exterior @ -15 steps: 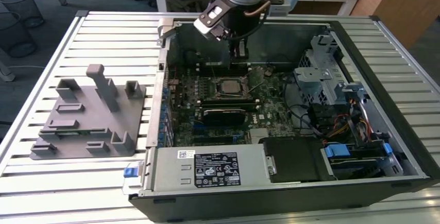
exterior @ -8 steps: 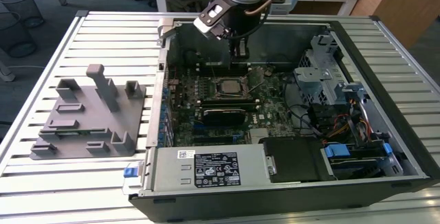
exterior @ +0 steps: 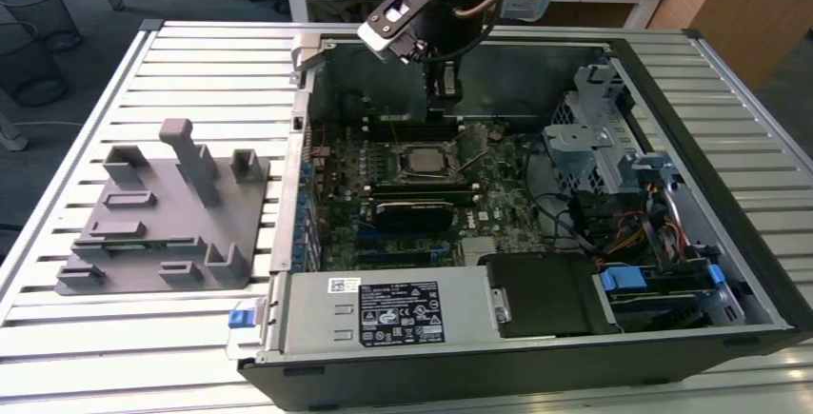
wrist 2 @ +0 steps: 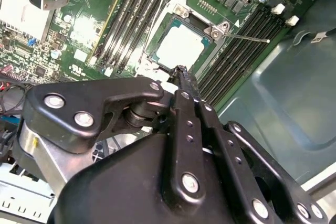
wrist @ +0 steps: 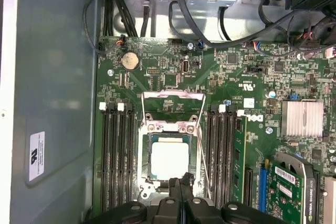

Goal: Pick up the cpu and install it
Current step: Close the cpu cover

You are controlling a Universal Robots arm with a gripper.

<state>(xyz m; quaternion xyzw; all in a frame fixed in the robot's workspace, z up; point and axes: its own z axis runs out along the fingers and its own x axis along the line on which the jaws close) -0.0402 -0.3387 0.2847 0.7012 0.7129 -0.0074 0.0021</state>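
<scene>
The gripper (wrist: pixel 181 181) hangs with its jaws pressed together, holding nothing. The cpu (wrist: pixel 169 160) lies in its socket just past the tips. Memory slots (wrist: pixel 114 156) flank it, and a thin lever (wrist 2: pixel 247 37) juts out nearby.

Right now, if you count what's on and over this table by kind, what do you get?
Computer case, open: 1
Grey plastic fixture: 1
cpu: 1
End effector, shut, close by the cpu: 1
Total: 4
</scene>
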